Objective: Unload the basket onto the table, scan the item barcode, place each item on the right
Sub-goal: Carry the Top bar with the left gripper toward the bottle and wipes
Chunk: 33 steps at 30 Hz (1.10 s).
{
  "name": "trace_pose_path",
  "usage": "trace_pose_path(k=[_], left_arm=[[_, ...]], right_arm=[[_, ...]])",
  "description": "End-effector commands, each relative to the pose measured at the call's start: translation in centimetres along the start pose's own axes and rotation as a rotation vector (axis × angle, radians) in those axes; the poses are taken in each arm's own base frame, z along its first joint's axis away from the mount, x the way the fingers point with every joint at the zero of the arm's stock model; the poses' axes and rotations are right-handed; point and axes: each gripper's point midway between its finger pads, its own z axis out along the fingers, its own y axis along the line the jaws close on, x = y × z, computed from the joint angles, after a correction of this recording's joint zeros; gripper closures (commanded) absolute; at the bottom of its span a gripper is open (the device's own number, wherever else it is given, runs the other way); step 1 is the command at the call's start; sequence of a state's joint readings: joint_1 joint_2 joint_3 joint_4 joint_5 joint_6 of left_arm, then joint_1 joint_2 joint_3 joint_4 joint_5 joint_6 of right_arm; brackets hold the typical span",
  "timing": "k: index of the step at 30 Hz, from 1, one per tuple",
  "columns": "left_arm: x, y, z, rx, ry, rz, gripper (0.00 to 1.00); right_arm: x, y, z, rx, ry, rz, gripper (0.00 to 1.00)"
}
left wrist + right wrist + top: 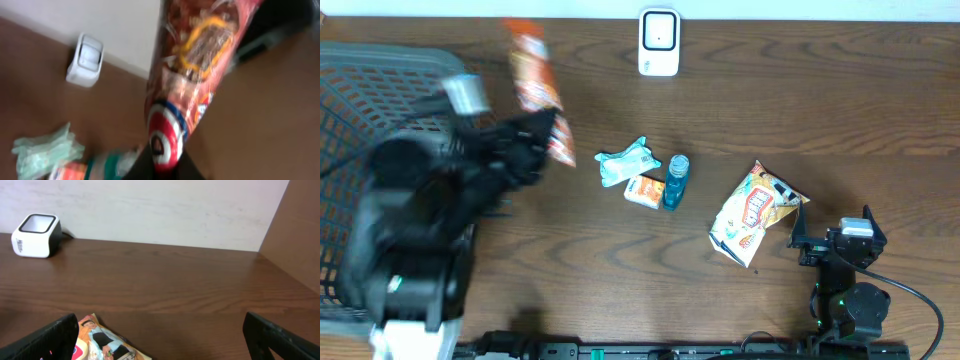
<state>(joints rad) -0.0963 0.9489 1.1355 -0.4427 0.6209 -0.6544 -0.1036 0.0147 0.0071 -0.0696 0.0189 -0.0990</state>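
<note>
Left pincer clamped on snack packet (blurred; carry step); next, packet probably goes down on the table; right pincer wide.

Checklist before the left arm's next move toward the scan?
1. Left pincer shut on red bag: ok.
2. Barcode facing scanner: cannot tell, the bag is blurred.
3. Red bag in front of the scanner: not ok, it is off to the scanner's left.
4. Right pincer open, holding nothing: ok.
5. Yellow bag lying apart from the red bag: ok.
</note>
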Motion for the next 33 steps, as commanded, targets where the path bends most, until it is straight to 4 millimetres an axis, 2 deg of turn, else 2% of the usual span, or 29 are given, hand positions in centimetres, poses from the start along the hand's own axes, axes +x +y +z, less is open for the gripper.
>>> trace_pose_path(k=[1,3,6,10,15,17,19,22,26,33], left_arm=[[5.0,4.8,3.7,-0.171,0.211,0.037,0.93],[8.8,9.0,4.9,-0.363,0.356,-0.010,0.93],[12.7,13.0,5.9,-0.541,0.517,-0.035,0.93],[16.7,15.9,8.7,-0.625,0.664,-0.080,0.92],[19.8,18.9,11.6,-0.724,0.705,-0.198,0.92],[20.3,21.2,11.6,-0.888,0.620,-0.330,0.93],[20.2,22.4,11.5,-0.991,0.531,-0.387,0.93],[19.7,22.7,11.7,-1.054,0.423,-0.388,0.93],[20.1,21.5,12.9,-1.031,0.378,-0.273,0.93],[20.5,20.0,13.2,-1.077,0.219,-0.141,0.93]], right_arm=[[0.1,-0.2,0.0,0.012,0.002,-0.010,0.01],[0.1,-0.2,0.0,0.012,0.002,-0.010,0.01],[0.1,-0.2,0.0,0.012,0.002,-0.010,0.01],[0.1,-0.2,0.0,0.012,0.002,-0.010,0.01],[0.1,-0.2,0.0,0.012,0.002,-0.010,0.01],[0.1,-0.2,0.0,0.012,0.002,-0.011,0.01],[0.1,-0.2,0.0,0.012,0.002,-0.011,0.01],[0.1,-0.2,0.0,0.012,0.002,-0.011,0.01],[0.1,-0.2,0.0,0.012,0.002,-0.010,0.01],[0.1,-0.2,0.0,0.012,0.002,-0.011,0.01]])
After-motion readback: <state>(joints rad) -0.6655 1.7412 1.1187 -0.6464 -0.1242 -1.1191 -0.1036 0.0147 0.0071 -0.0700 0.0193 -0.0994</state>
